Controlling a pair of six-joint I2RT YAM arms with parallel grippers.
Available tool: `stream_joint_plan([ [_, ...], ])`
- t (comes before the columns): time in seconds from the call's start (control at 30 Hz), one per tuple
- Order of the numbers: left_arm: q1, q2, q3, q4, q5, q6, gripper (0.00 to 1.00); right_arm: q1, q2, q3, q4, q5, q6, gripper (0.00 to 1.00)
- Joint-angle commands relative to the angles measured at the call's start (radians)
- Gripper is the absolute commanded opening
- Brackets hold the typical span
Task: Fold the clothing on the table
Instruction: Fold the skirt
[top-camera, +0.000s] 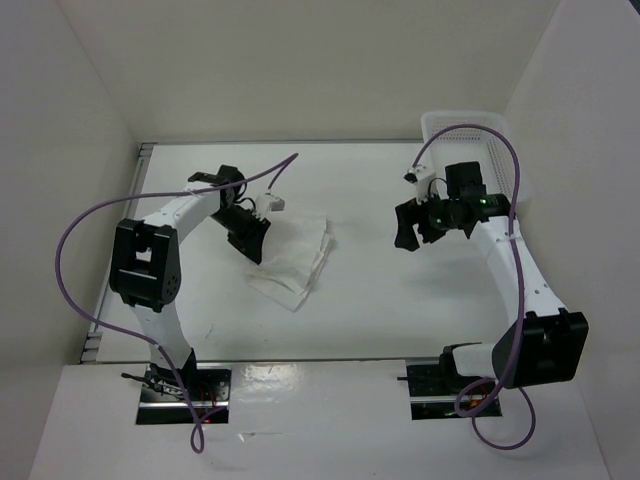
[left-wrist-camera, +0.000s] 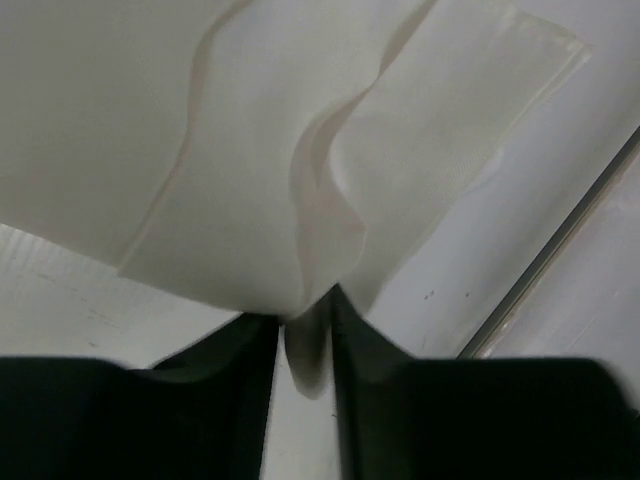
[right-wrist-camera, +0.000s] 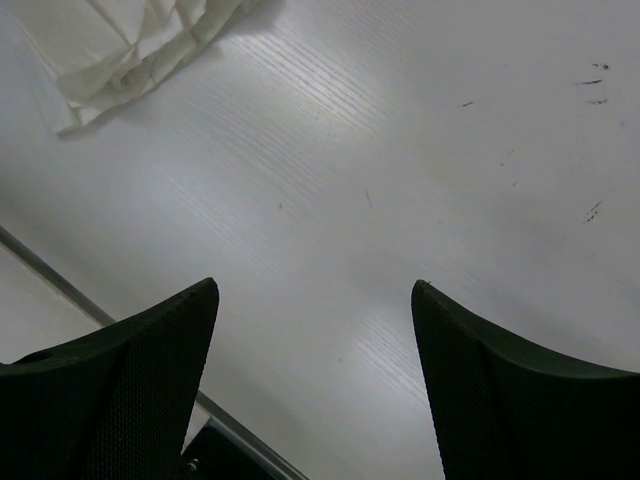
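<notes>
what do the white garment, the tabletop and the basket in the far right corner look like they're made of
Thin white garment: soft, light fabric with a matte finish; it drapes into folds and creases. Flat white tabletop: hard board, probably laminate; it has a slight sheen, fine grain lines and small scuffs. White mesh basket: likely moulded plastic, judging by its rigid perforated walls.

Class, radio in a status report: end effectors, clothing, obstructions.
Left end effector: clothing fold between jaws, grip unclear. Right end effector open, empty. Clothing layered on table. Nothing in the way.
</notes>
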Motion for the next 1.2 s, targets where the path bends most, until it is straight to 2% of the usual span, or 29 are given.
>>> stream_joint_plan([
  [0.0, -0.005, -0.049, -0.043, 0.014, -0.013, -0.025, 0.39, -0.007, -0.029, -0.007, 0.043, -0.021, 0.005, 0.82],
  [0.03, -0.005, -0.061, -0.043, 0.014, -0.024, -0.034, 0.43, -0.007, -0.016, 0.016, 0.026, -0.031, -0.004, 0.82],
  [0.07, 0.006, -0.07, -0.055, 0.023, -0.033, -0.034, 0.51, -0.007, -0.016, 0.028, 0.014, -0.052, -0.004, 0.82],
  [0.1, 0.023, -0.08, -0.069, 0.023, -0.042, -0.034, 0.56, 0.032, 0.009, 0.062, -0.014, -0.052, -0.015, 0.82],
  [0.13, 0.034, -0.08, -0.069, 0.023, -0.053, -0.034, 0.57, 0.06, 0.02, 0.077, -0.026, -0.061, -0.015, 0.82],
  [0.2, 0.069, -0.092, -0.092, 0.023, -0.053, -0.045, 0.67, 0.117, 0.043, 0.116, -0.035, -0.032, -0.015, 0.82],
  [0.27, 0.096, -0.115, -0.108, 0.033, -0.053, -0.057, 0.71, 0.186, 0.08, 0.125, -0.035, 0.003, -0.015, 0.82],
  [0.4, 0.202, -0.193, -0.132, 0.042, 0.051, -0.097, 0.73, 0.33, 0.172, 0.186, -0.017, 0.061, -0.015, 0.81],
  [0.5, 0.329, -0.261, -0.132, 0.016, 0.137, -0.097, 0.76, 0.411, 0.247, 0.234, -0.008, 0.072, -0.015, 0.8],
  [0.6, 0.454, -0.349, -0.169, 0.016, 0.244, -0.121, 0.81, 0.552, 0.315, 0.277, 0.006, 0.182, 0.005, 0.78],
  [0.63, 0.49, -0.397, -0.178, 0.016, 0.257, -0.121, 0.89, 0.587, 0.335, 0.295, 0.018, 0.21, 0.005, 0.78],
  [0.67, 0.501, -0.42, -0.178, 0.026, 0.257, -0.121, 0.91, 0.653, 0.374, 0.304, 0.018, 0.238, 0.015, 0.78],
  [0.77, 0.537, -0.494, -0.223, 0.049, 0.22, -0.146, 0.95, 0.742, 0.456, 0.358, 0.049, 0.296, 0.026, 0.78],
  [0.93, 0.655, -0.584, -0.263, 0.068, 0.22, -0.155, 0.98, 0.812, 0.553, 0.459, 0.122, 0.383, 0.036, 0.78],
  [1.03, 0.731, -0.635, -0.272, 0.101, 0.22, -0.189, 1.0, 0.812, 0.593, 0.528, 0.168, 0.419, 0.046, 0.78],
  [1.17, 0.794, -0.687, -0.309, 0.175, 0.136, -0.285, 1.0, 0.812, 0.634, 0.605, 0.251, 0.567, 0.072, 0.83],
])
